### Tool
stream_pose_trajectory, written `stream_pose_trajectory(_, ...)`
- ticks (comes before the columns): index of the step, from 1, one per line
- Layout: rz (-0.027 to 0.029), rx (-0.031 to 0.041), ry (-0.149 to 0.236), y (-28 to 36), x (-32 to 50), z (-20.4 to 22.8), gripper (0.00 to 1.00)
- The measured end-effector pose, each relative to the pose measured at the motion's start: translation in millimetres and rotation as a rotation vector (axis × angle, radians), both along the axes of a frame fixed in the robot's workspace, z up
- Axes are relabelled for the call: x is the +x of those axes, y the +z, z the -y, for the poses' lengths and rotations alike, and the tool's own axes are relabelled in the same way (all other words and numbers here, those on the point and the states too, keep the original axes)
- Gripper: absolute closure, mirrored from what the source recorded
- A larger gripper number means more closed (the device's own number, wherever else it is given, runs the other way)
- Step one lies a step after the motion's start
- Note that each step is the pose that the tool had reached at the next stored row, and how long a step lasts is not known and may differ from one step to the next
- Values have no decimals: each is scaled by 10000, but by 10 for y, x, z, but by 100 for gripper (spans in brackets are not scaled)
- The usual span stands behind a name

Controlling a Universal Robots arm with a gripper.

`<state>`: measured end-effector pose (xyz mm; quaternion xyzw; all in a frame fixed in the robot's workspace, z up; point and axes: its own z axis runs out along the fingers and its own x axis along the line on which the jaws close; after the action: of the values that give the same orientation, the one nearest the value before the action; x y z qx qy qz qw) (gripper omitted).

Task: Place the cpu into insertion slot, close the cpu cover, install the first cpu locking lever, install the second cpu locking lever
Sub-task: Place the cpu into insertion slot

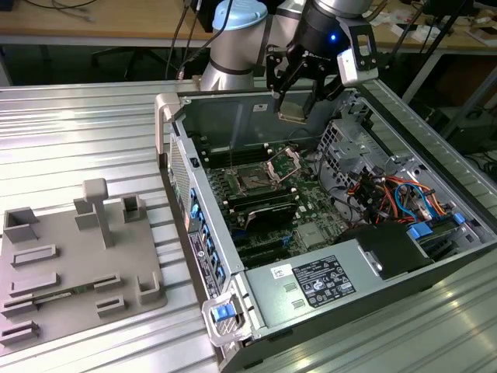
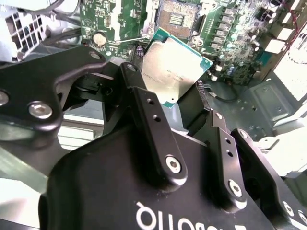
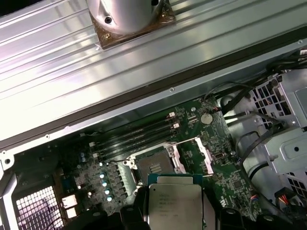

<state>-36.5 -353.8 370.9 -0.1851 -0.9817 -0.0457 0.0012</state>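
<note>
Gripper [image 1: 296,107] clamped tight on the cpu [image 2: 173,68], hanging over the computer case [image 1: 233,116]. Down below the gripper, the insertion slot [image 1: 255,180] lies bare, with the cpu cover [image 1: 285,162] tilted up beside it.

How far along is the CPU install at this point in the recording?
Done: nothing is seated yet. In hand: the gripper is shut on the cpu, held in the air above the motherboard. Left: the insertion slot is bare, so the chip is not yet placed. The cpu cover stands open, so closing it and the two lever steps are not yet done.
</note>
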Motion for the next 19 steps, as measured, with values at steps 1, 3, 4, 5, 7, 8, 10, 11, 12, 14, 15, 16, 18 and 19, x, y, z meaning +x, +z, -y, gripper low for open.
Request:
stream_pose_trajectory(1, 0, 0, -127, -1, 0, 0, 45)
stream_pose_trajectory(3, 0, 0, -391, -2, 0, 0, 45)
stream_pose_trajectory(4, 1, 0, -500, -3, 0, 0, 45)
stream_pose_trajectory(5, 0, 0, -626, -4, 0, 0, 45)
stream_pose_trajectory(7, 1, 0, -874, -6, 0, 0, 45)
stream_pose_trajectory(8, 0, 0, -957, -6, 0, 0, 45)
stream_pose_trajectory(10, 0, 0, -1061, -6, -1, 0, 45)
stream_pose_trajectory(11, 1, 0, -1062, -6, -1, 0, 45)
stream_pose_trajectory(12, 1, 1, -1062, -7, -1, 0, 45)
stream_pose_trajectory(14, 0, 0, -1062, -6, -1, 0, 45)
stream_pose_trajectory(15, 0, 0, -1063, -6, -1, 0, 45)
stream_pose_trajectory(16, 0, 1, -1069, -6, -1, 0, 45)
stream_pose_trajectory(18, 1, 1, -1141, -7, -1, 0, 45)
stream_pose_trajectory(19, 1, 1, -1242, -7, -1, 0, 45)
